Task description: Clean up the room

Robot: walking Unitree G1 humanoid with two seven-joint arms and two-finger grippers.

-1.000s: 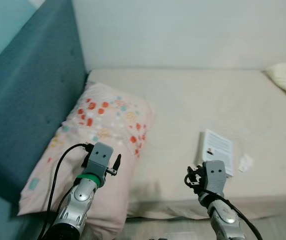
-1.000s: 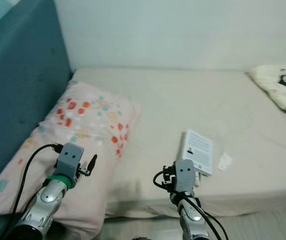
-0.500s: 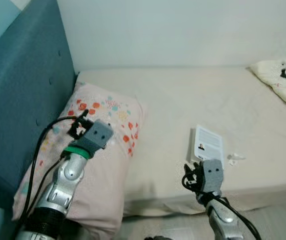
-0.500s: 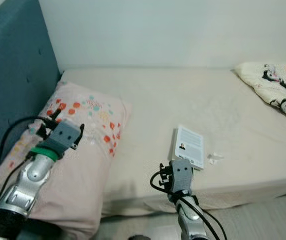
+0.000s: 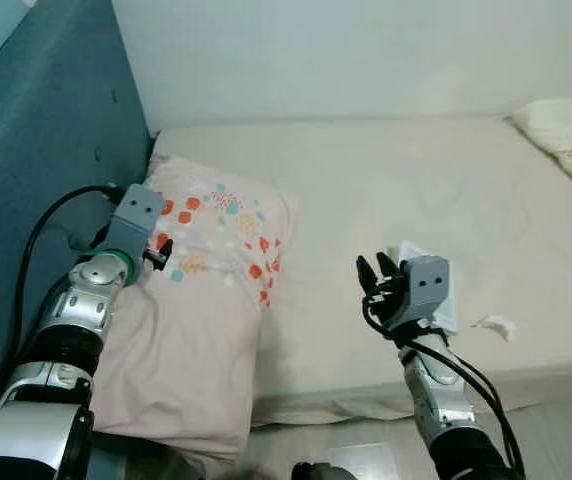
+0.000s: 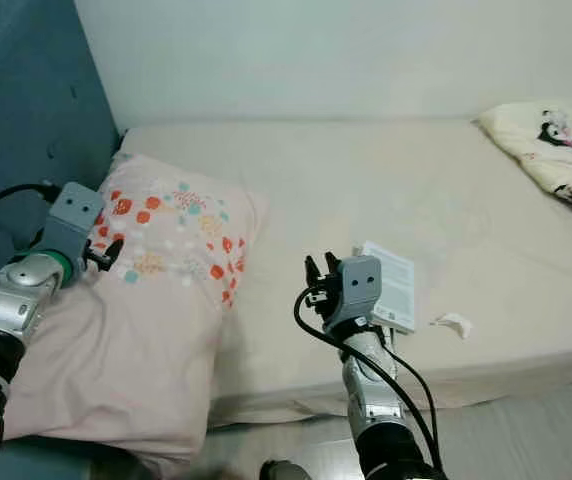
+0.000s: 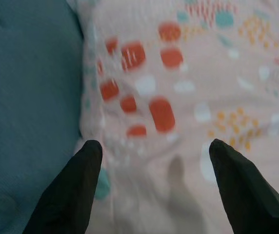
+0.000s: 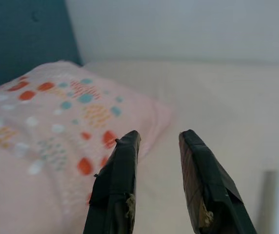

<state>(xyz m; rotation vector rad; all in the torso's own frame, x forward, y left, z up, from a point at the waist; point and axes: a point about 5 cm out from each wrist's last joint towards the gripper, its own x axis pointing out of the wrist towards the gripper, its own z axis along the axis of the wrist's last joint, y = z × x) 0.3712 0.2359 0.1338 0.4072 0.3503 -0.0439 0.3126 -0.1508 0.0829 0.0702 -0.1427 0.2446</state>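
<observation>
A pink pillow with red and teal dots lies at the head of the beige bed, against the teal headboard. My left gripper is at the pillow's edge beside the headboard. In the left wrist view it stands open just above the dotted cover, holding nothing. My right gripper is raised over the bed's front part, its fingers a little apart with nothing between them. A white book lies flat just right of it, partly hidden by the wrist.
A small crumpled white scrap lies near the bed's front edge, right of the book. A cream blanket with cartoon prints is bunched at the far right. A white wall runs behind the bed. Pale floor shows below the mattress.
My left gripper has swung from over the pillow's middle to its edge by the headboard. My right gripper has risen beside the book. The camera has shifted slightly.
</observation>
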